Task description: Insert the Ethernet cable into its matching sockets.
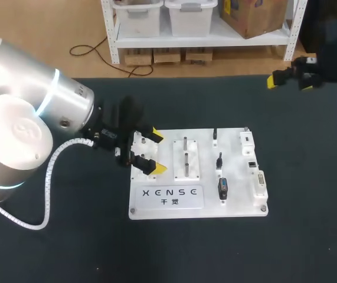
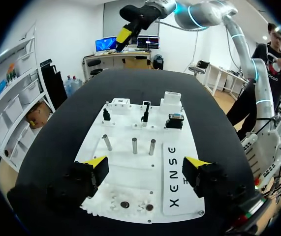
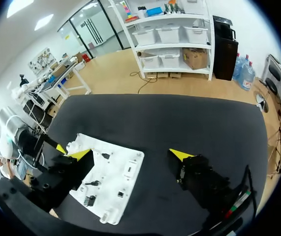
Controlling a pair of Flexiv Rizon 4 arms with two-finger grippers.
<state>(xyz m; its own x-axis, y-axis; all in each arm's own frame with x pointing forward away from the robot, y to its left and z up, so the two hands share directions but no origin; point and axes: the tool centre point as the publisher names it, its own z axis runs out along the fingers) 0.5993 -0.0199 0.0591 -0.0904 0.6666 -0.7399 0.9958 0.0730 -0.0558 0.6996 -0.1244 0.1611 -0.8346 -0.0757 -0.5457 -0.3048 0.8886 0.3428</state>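
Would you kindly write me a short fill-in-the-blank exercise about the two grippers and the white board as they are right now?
1. The left gripper hangs over the white board with its fingers ____.
2. The right gripper, off at the table's far corner, holds ____.
3. The board lies on a ____ table.
4. ____ metal pegs stand upright on the board.
Missing words: open; nothing; black; three.

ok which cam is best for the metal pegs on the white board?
Left wrist view: the metal pegs stand ahead of the open left gripper, three in a row, unobstructed. Head view shows them small, from above. Right wrist view shows the white board, but the pegs are too small to make out there.
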